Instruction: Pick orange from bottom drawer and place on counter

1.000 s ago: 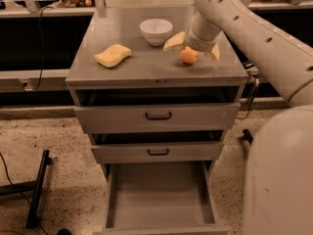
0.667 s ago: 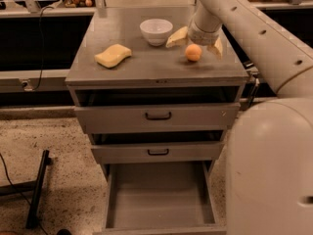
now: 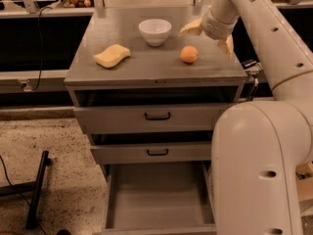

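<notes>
We see the robot's hand (image 3: 206, 43) poised over the back right part of the grey surface (image 3: 146, 70), its two yellowish fingers (image 3: 191, 28) spread wide and grasping nothing. The orange (image 3: 189, 54) sits on the surface just in front of the hand, clear of both fingers and near the right-hand edge. The white arm (image 3: 274, 43) runs from the hand up to the top of the view and back down the right side, where its bulky lower part fills the foreground. To the left of the hand a white bowl (image 3: 155, 31) stands upright near the back of the surface, and further left a yellow wavy sponge (image 3: 112, 56) lies flat, well apart from the fruit. Below the surface, the cabinet's top drawer (image 3: 157, 116) and middle drawer (image 3: 156, 152) each show a dark handle on a grey front. The bottom drawer (image 3: 159, 195) is pulled far out toward us, and we can look straight down onto its bare grey floor. The cabinet stands on a speckled floor (image 3: 54, 146), where a black bar (image 3: 37, 190) lies at the left.
</notes>
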`<state>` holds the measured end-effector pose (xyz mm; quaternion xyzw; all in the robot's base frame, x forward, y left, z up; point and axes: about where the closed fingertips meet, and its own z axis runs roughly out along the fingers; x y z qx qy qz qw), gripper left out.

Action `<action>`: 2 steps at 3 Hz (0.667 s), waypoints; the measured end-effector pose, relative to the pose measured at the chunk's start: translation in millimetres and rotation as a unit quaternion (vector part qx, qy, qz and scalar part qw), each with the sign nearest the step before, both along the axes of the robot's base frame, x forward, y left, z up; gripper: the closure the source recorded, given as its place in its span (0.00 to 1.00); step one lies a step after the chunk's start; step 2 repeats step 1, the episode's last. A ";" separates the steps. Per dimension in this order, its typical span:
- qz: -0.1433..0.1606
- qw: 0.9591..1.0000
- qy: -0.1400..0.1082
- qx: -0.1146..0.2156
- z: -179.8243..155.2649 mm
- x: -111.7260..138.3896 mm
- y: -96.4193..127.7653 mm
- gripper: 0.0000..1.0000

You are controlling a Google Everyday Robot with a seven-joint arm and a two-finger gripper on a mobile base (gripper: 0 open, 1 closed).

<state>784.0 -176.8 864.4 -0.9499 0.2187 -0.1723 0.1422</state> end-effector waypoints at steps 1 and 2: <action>-0.003 1.000 -0.009 0.007 6.3 4.9 2.8 0.00; -0.003 1.000 -0.009 0.007 6.3 4.9 2.8 0.00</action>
